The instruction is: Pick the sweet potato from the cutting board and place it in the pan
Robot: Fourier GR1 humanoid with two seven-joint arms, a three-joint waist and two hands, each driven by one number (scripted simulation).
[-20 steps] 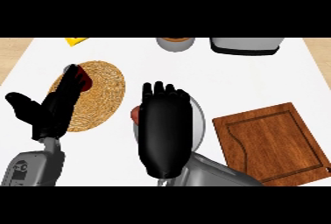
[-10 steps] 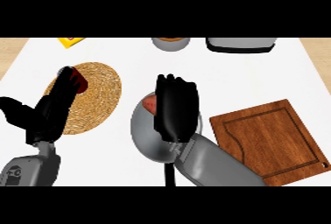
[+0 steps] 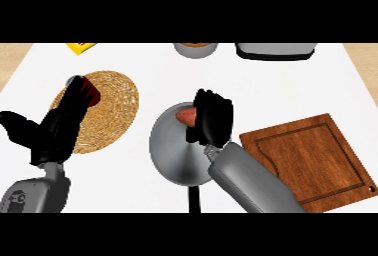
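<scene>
Right hand (image 3: 210,120) fingers curled round sweet potato (image 3: 185,116), over grey pan (image 3: 173,150), left hand (image 3: 55,125) open

sweet potato (image 3: 184,116): mostly hidden by right hand (image 3: 210,122) | pan (image 3: 168,145): part covered by forearm

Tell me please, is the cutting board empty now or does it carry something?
Empty. The cutting board shows only bare wood; the sweet potato is over the pan, at the right hand.
</scene>
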